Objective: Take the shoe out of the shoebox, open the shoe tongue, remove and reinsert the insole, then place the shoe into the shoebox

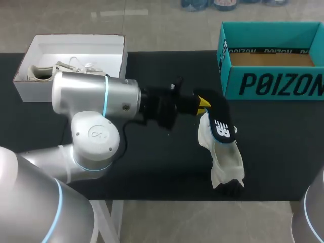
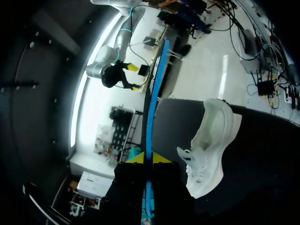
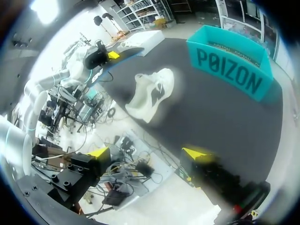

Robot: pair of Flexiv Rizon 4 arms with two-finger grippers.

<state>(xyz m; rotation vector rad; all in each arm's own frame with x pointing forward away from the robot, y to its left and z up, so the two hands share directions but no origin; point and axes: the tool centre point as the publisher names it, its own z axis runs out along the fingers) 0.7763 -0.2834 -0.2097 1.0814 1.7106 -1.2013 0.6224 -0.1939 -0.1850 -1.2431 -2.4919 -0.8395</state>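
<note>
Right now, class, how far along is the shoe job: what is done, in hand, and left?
Done: the white shoe lies on the table outside the teal shoebox, its insole out. In hand: the left gripper is shut on the insole. Left: reinserting it and boxing the shoe. The right gripper is open, holding nothing.
</note>
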